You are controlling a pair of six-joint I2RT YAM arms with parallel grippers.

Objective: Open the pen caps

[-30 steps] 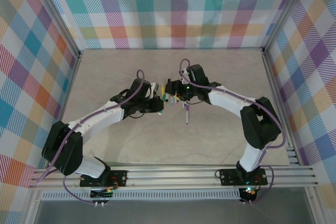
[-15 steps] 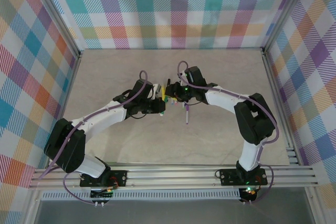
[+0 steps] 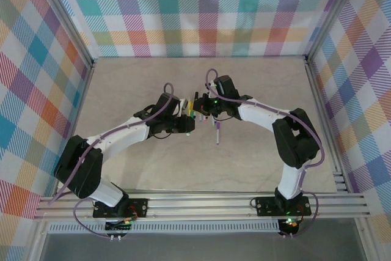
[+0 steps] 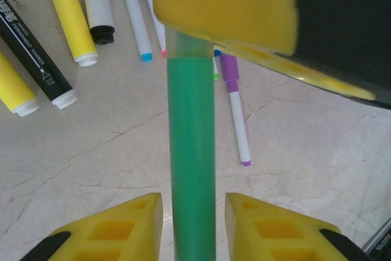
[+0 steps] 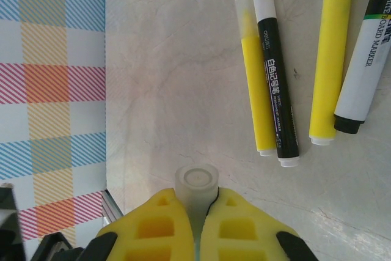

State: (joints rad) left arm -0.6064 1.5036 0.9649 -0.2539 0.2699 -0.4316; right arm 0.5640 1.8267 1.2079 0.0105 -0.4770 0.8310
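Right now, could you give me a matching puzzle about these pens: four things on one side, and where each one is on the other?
Things:
1. green pen
2. frosted cap
3. purple-ended pen
4. black marker

Places:
A. lying between two yellow highlighters
B. pinched in the right tool
C. flat on the table, white barrel
D. inside the open left tool

Pairs: 1-D, 2-B, 3-C, 4-A.

A green plastic highlighter barrel (image 4: 191, 163) is flanked by the left tool (image 4: 192, 227) above the pale marbled bench (image 4: 110, 169). Its translucent plastic cap (image 5: 196, 180) is lodged in the right tool (image 5: 198, 227). A thin white purple-ended pen (image 4: 237, 120) is laid on the bench beneath.
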